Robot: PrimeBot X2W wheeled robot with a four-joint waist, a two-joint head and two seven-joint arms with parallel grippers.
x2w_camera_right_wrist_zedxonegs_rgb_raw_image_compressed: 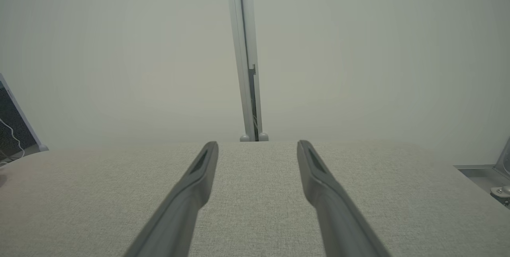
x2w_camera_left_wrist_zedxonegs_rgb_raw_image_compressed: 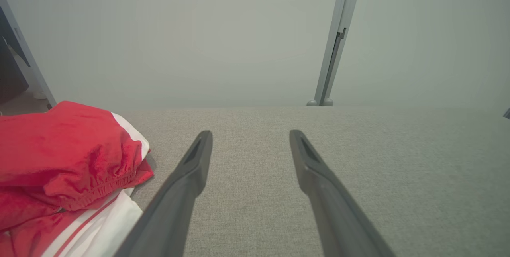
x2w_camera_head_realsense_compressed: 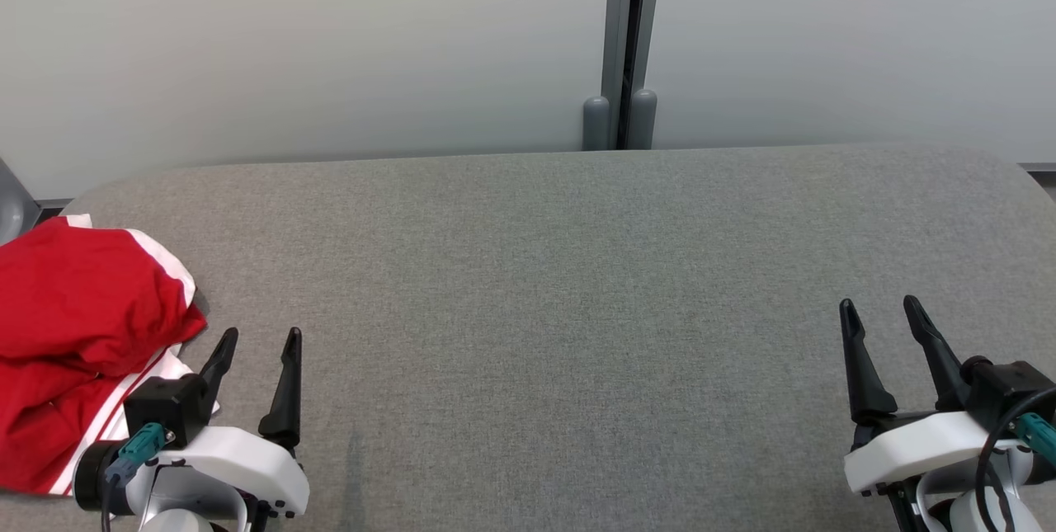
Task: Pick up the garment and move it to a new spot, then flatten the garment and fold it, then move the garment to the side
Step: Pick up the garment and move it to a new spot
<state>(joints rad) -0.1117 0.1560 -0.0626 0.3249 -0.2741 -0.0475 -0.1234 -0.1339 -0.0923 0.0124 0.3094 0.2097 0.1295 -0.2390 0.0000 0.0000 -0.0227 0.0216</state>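
Note left claw (x2w_camera_head_realsense_compressed: pixel 261 336) and right claw (x2w_camera_head_realsense_compressed: pixel 878 305) both wide, empty, parked low over tabletop (x2w_camera_head_realsense_compressed: pixel 561 268) pending pickup of crumpled garment (x2w_camera_head_realsense_compressed: pixel 74 301) beside left.

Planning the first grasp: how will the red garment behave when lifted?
The garment lies bunched in soft folds, so it will likely hang limp and unfurl. Thin cloth, so probably light. Its gathered elastic edge may give a firmer pinch.

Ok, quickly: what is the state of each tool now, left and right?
Left tool: open, holding nothing.
Right tool: open, holding nothing.
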